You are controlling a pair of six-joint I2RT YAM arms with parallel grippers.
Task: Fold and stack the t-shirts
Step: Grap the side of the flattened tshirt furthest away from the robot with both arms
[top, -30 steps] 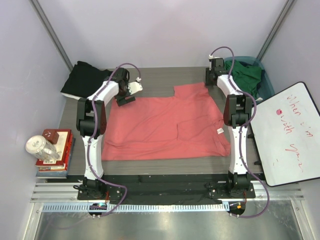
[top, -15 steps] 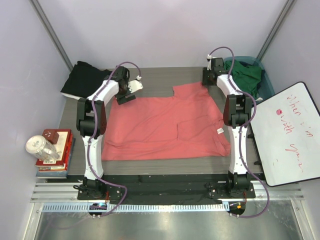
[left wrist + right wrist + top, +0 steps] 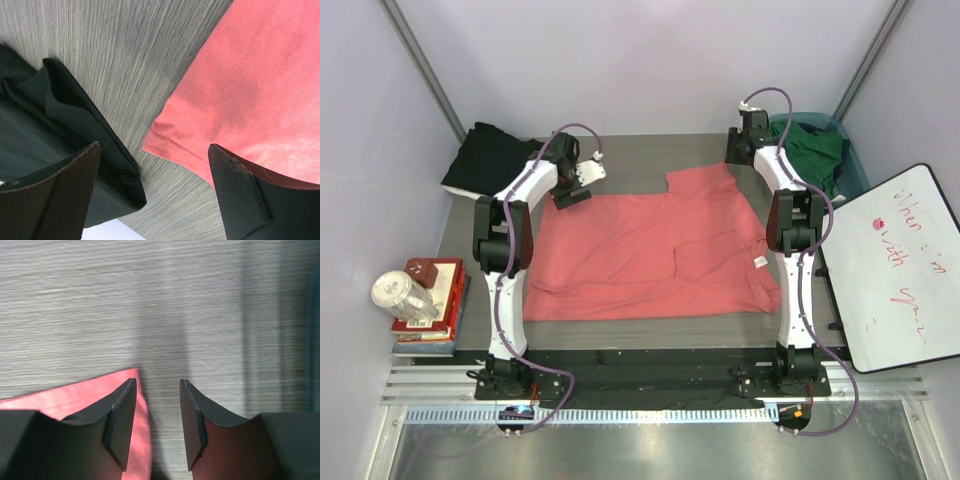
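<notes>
Left wrist: coral-pink shirt [image 3: 240, 85] hem lay under wide-open left end effector [image 3: 154, 150], presumably for pinching; right end effector [image 3: 157, 385] was narrow, empty.

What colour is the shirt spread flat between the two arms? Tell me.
Plain coral-pink. The spread shirt shows best in the top external view.

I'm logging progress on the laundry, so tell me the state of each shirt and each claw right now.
Coral-pink t-shirt: spread out on the table.
Black t-shirt: lying in layers at the far left corner.
Dark green t-shirt: crumpled in the teal basket.
Left claw: open, empty, over the pink shirt's bottom hem.
Right claw: open, empty.
</notes>
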